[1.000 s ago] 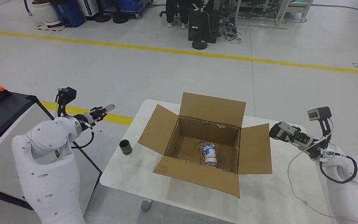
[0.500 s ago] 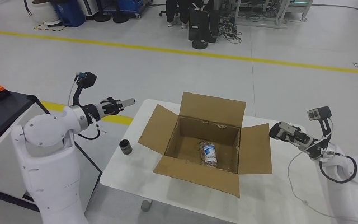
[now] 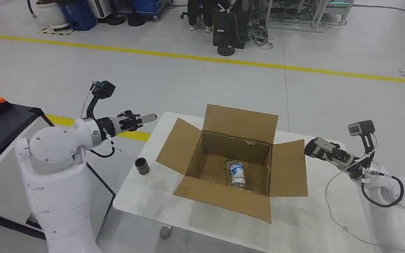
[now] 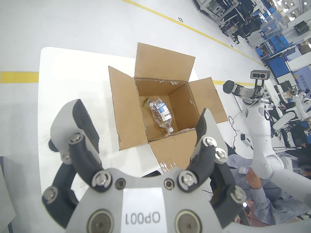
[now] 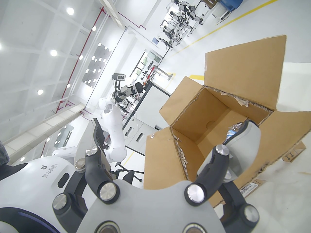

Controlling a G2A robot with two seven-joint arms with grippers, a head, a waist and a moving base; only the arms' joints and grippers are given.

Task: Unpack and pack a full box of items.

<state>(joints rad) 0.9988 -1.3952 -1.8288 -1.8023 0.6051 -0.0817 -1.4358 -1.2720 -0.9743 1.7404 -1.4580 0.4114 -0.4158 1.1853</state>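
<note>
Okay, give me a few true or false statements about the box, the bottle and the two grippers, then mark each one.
1. The cardboard box has its flaps open. True.
2. The plastic bottle stands upright in the box. False: it lies on its side on the box floor.
3. The left gripper is open and holds nothing. True.
4. The small dark cylinder sits inside the box. False: it stands on the table, outside the box, near a side flap.
5. The right gripper is shut on the bottle. False: it is open and empty, outside the box, while the bottle lies in the box.
</note>
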